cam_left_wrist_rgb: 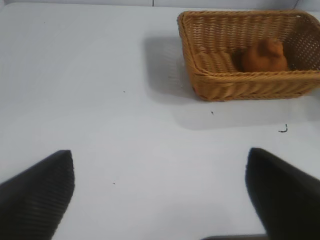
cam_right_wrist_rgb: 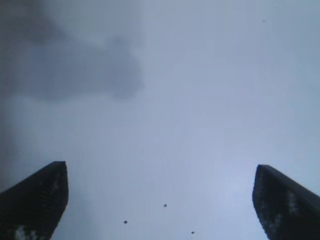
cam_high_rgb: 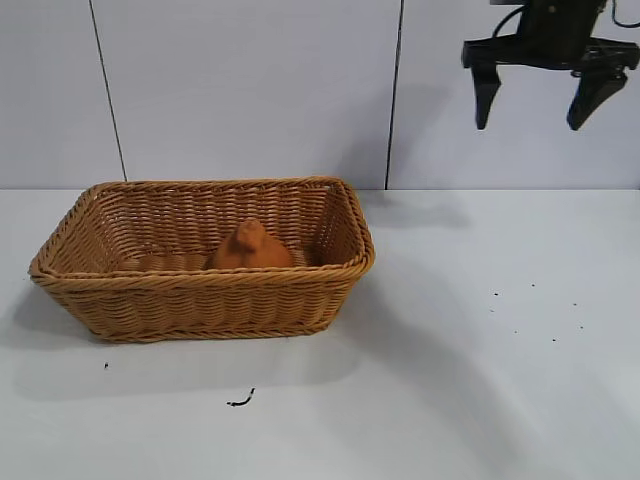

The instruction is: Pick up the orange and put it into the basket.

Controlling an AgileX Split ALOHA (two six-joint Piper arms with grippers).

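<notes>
Now orange (cam_high_rgb: 250,250) inside basket (cam_high_rgb: 200,300); right gripper (cam_high_rgb: 540,100) high above table (cam_high_rgb: 480,380), jaws wide, empty.

Tan-brown woven basket (cam_high_rgb: 200,290); dull orange orange (cam_high_rgb: 250,250); white bench (cam_high_rgb: 480,400) with dark specks; black right gripper (cam_high_rgb: 540,105).

A white tabletop (cam_high_rgb: 480,380), flecked with small dark specks (cam_high_rgb: 553,339) and one curled dark scrap (cam_high_rgb: 241,400), meets a pale grey panelled wall (cam_high_rgb: 250,90) crossed by thin dark vertical seams (cam_high_rgb: 394,95).
</notes>
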